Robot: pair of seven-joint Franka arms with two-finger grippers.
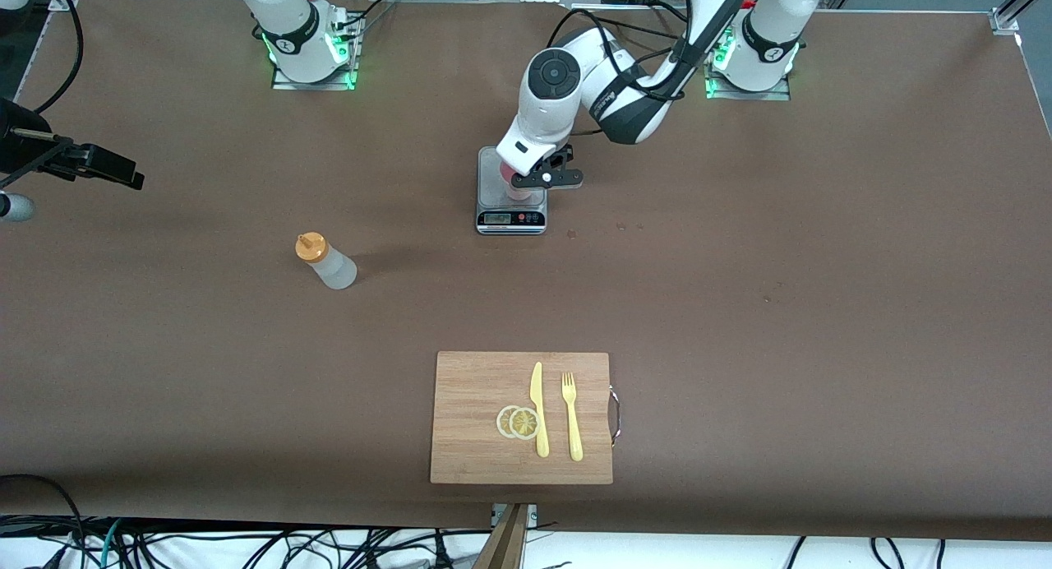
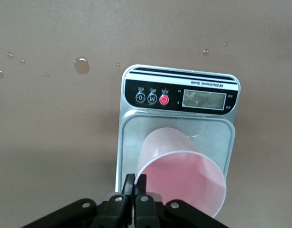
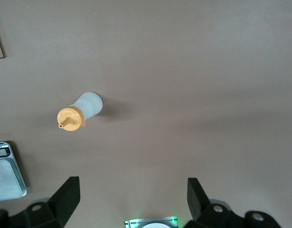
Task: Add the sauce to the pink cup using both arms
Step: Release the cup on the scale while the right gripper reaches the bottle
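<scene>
The pink cup (image 2: 181,173), standing on the scale (image 2: 177,142) at upper centre of the front view, was pinched at its rim by the left gripper (image 2: 135,187). The right gripper (image 3: 129,199) was held spread well to the left of the sauce (image 1: 325,261), left of centre. The cup could be tipped off the scale if the thin rim were tugged sideways.

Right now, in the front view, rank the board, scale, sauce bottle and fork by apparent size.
Largest to smallest:
1. board
2. scale
3. sauce bottle and fork: too close to rank.
</scene>
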